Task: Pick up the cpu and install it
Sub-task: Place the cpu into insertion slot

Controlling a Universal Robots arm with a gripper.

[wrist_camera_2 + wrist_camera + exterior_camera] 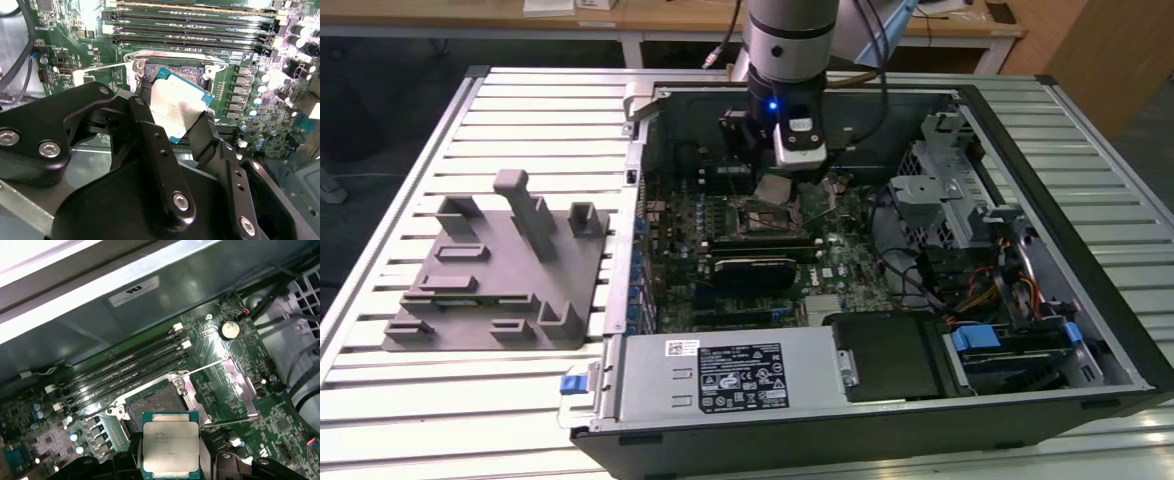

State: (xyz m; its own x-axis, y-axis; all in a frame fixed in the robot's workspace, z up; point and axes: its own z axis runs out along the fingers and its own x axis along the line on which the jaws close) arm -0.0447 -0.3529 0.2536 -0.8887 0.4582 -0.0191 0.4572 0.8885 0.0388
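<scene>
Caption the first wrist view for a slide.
End effector grips the cpu over the motherboard, close to the open socket.

The cpu has a pale silvery-white top with faint grey print and a teal-green rim. The gripper clasping it is glossy black with silver screw heads. The motherboard is deep green, its memory slots black and its socket dark inside a bright metal frame. In the exterior view, the fixture at the left of the frame is plain matte grey, on a table of pale silver ribbed slats. The computer case is black outside. The power supply is grey with a black, white-printed label, a blue clip beside it. A blue light glows on the silver-and-black arm.
</scene>
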